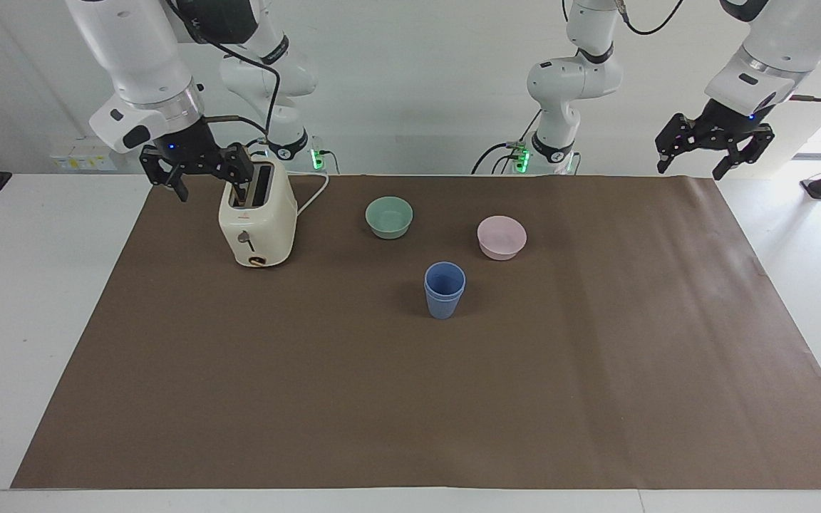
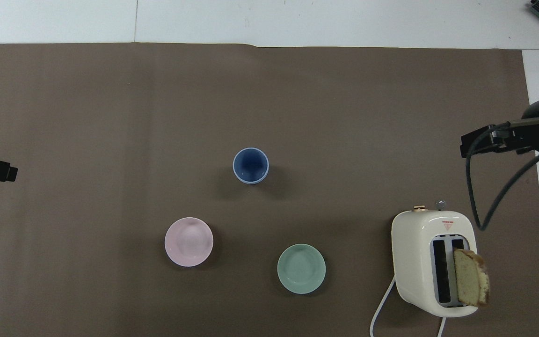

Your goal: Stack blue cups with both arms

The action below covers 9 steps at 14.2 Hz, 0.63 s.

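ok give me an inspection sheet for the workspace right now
surface: brown mat covering a white table, flat.
job's things: blue cups nested, upright mid-mat.
clutter: mint-green bowl and pink bowl, nearer the robots than the cups; cream toaster with a bread slice in one slot.
grippers: right gripper raised beside the toaster, fingers open, holding nothing; left gripper raised over the mat's corner at the left arm's end, open, waiting.
cables: white toaster cord; black cable on the right arm.
surroundings: white wall, black stands at both sides.
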Each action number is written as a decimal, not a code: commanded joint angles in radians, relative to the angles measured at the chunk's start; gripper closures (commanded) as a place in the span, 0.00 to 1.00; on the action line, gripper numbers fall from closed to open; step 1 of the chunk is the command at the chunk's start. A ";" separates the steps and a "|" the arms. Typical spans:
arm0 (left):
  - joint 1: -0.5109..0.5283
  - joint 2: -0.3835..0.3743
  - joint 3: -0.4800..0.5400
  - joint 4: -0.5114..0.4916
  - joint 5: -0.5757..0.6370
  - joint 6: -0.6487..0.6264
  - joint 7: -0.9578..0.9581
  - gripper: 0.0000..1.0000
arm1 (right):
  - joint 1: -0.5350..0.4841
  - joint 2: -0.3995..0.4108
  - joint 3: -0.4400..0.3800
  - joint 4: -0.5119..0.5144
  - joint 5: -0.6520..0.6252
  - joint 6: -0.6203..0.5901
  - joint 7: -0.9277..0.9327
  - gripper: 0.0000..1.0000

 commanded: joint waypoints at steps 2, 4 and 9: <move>0.031 -0.011 -0.015 -0.010 0.002 -0.010 -0.002 0.00 | -0.030 -0.046 0.006 -0.034 0.022 -0.019 -0.046 0.00; 0.029 -0.015 -0.008 -0.007 0.004 -0.008 -0.003 0.00 | -0.030 -0.046 0.006 -0.034 0.022 -0.018 -0.043 0.00; 0.026 -0.015 -0.003 -0.007 0.004 -0.010 -0.003 0.00 | -0.029 -0.046 0.009 -0.032 0.022 -0.006 -0.037 0.00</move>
